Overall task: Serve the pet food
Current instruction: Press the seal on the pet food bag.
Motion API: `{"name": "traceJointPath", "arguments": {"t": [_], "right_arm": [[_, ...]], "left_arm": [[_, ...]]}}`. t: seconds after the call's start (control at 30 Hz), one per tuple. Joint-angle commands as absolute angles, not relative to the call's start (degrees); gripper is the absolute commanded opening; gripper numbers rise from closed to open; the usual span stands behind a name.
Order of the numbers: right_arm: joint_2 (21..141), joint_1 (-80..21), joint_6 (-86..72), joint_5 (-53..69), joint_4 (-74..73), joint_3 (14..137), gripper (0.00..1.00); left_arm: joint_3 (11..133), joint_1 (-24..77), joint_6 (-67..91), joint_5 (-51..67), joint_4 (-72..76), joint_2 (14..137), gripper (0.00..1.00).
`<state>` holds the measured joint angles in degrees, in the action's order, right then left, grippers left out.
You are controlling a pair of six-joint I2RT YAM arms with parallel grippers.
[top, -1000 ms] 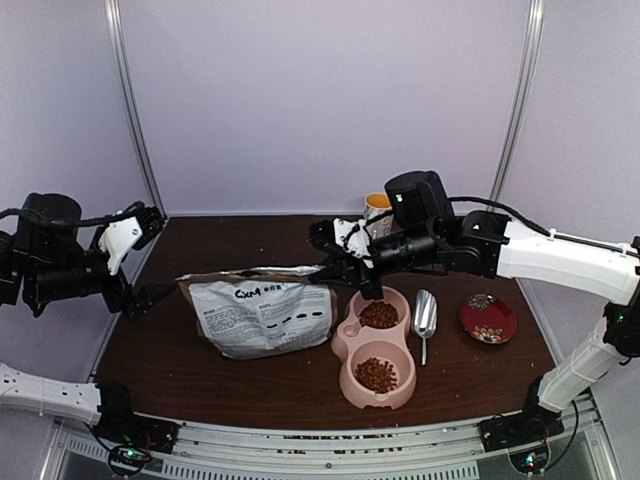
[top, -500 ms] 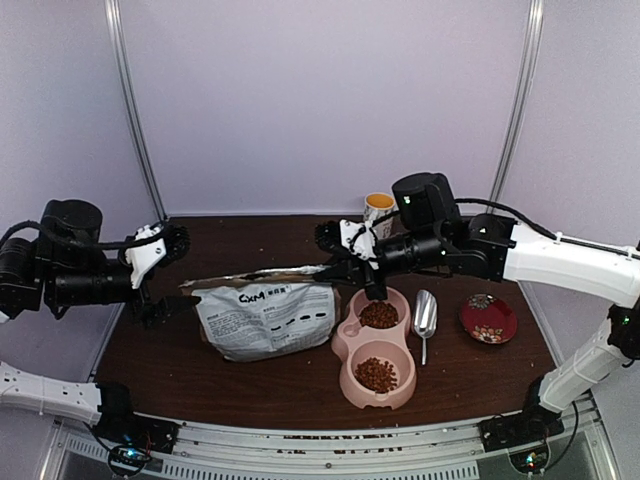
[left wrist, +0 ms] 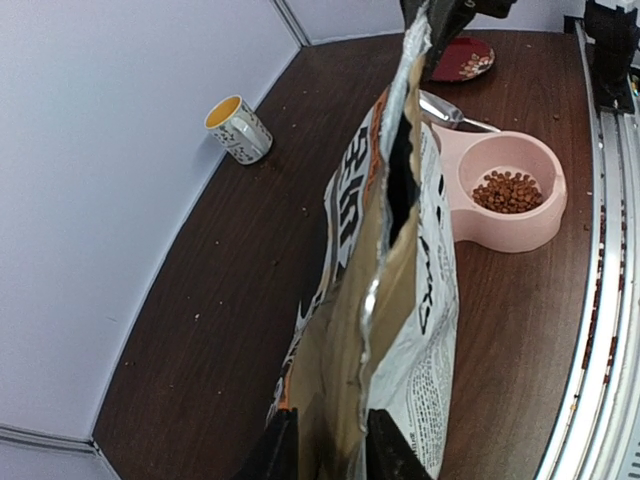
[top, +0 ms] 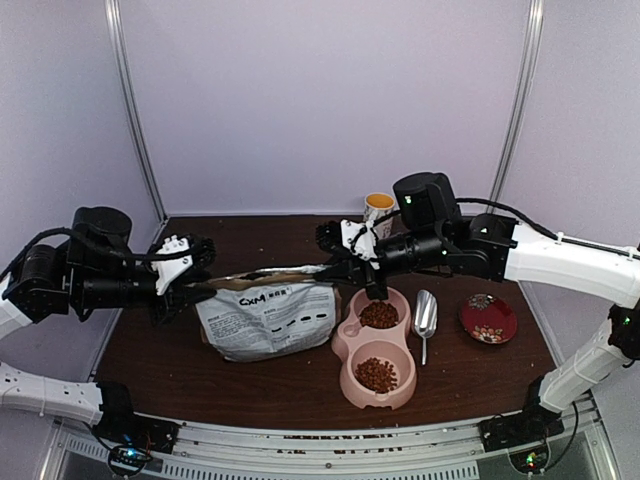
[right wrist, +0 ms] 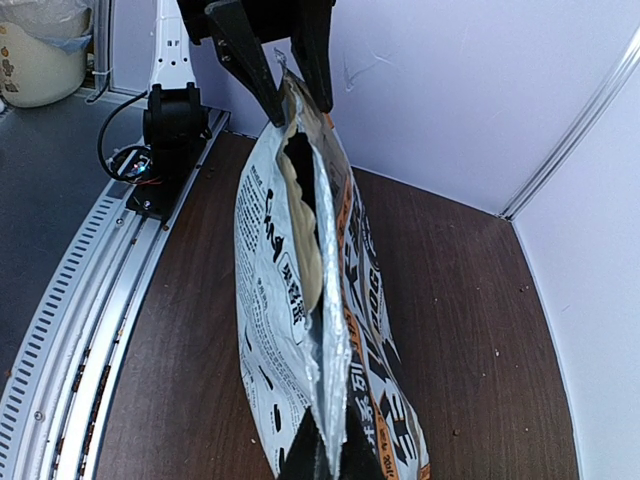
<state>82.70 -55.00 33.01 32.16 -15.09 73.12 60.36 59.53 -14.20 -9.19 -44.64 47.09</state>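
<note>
Left gripper [left wrist: 330, 452] straddles one end of the bag [top: 265, 320] mouth, clamping indeterminate, right gripper [right wrist: 322, 445] pinches the other; kibble [top: 376, 374] already fills both bowl [top: 345, 350] wells, so next likely requires confirming both grips before moving the bag.

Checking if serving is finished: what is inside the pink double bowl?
Reddish-brown kibble lies in both compartments of the pink double bowl. The far compartment's rear edge is covered by part of the right arm, so its fill there cannot be seen.
</note>
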Motion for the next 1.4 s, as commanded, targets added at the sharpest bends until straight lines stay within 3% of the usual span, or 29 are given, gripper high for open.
{"name": "traceJointPath", "arguments": {"t": [0.0,0.07,0.1,0.43,0.6,0.77,1.37], "right_arm": [[81.0,-55.0,33.3,31.3,-16.0,73.2,0.0],[81.0,-55.0,33.3,31.3,-16.2,73.4,0.0],[81.0,-55.0,33.3,31.4,-16.4,73.6,0.0],[81.5,-55.0,33.4,31.2,-19.7,75.5,0.0],[83.7,-55.6,32.9,30.1,-23.8,80.4,0.51],[86.5,-58.3,33.6,27.5,-27.8,87.0,0.72],[106.8,-70.4,39.1,17.8,-48.0,120.8,0.77]], "left_arm": [[59.9,59.1,-15.1,-8.3,-40.9,46.9,0.2],[59.7,59.1,-15.2,-8.7,-40.8,46.6,0.02],[59.5,59.1,-15.3,-8.8,-40.8,46.5,0.0],[57.8,59.1,-13.6,-8.4,-40.3,44.5,0.0],[57.2,59.1,-11.7,-7.4,-40.2,44.2,0.0],[56.4,59.1,-11.1,-5.8,-39.2,43.1,0.0],[55.6,59.1,-10.1,3.5,-39.2,43.2,0.0]]}}
